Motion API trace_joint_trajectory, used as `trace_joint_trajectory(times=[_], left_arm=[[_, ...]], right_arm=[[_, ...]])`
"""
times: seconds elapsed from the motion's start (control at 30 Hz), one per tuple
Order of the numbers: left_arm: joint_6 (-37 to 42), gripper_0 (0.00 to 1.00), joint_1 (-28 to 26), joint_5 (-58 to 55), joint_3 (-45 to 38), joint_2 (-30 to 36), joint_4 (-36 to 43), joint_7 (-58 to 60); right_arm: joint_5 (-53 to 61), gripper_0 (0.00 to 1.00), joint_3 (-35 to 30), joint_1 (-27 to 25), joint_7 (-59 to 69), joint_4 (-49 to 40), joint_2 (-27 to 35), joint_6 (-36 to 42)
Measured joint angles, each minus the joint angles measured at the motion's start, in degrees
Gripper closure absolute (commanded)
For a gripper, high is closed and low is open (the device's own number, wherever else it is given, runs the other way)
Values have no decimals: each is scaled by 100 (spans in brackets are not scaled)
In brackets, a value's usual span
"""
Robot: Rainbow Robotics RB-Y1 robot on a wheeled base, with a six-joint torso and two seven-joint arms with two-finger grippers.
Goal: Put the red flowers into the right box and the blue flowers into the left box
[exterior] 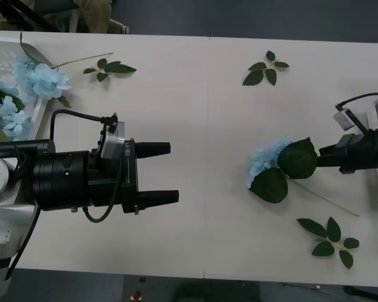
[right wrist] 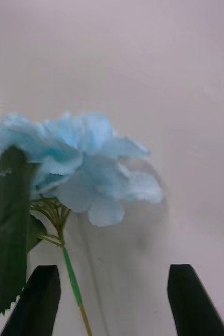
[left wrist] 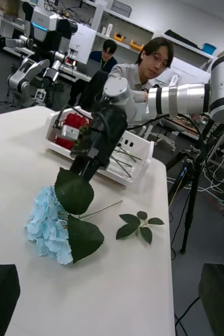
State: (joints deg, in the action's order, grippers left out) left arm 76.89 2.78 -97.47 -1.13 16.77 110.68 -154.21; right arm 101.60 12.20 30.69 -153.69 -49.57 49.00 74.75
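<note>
Right end effector (left wrist: 79,169) over blue flower (exterior: 268,165), white table (exterior: 201,113) (cluttered lab behind)

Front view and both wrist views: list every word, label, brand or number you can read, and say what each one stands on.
Left gripper, its silver body: a short white marking, too blurred to read.
Small grey module by the right gripper's cable: no legible text.
Equipment on the shelves behind, left wrist view: nothing legible.
Blue flower, right box, table: no text.
So nothing can be read for certain.
</note>
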Motion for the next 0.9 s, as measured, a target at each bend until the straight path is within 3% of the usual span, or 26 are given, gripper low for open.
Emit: trace_joint_trajectory(times=[0.37,0.6,0.7,0.9], left_arm=[[0,0,0,0,0,1,0,0],[0,0,0,0,0,1,0,0],[0,0,0,0,0,1,0,0],[0,0,0,0,0,1,0,0]], right_arm=[[87,7,-1160,0,0,1,585,1603],[86,6,-1039,-29,0,-186,904,1977],[85,7,-866,-349,0,-1047,1073,1585],[-69,7,-961,-1670,0,-3334,1324,518]])
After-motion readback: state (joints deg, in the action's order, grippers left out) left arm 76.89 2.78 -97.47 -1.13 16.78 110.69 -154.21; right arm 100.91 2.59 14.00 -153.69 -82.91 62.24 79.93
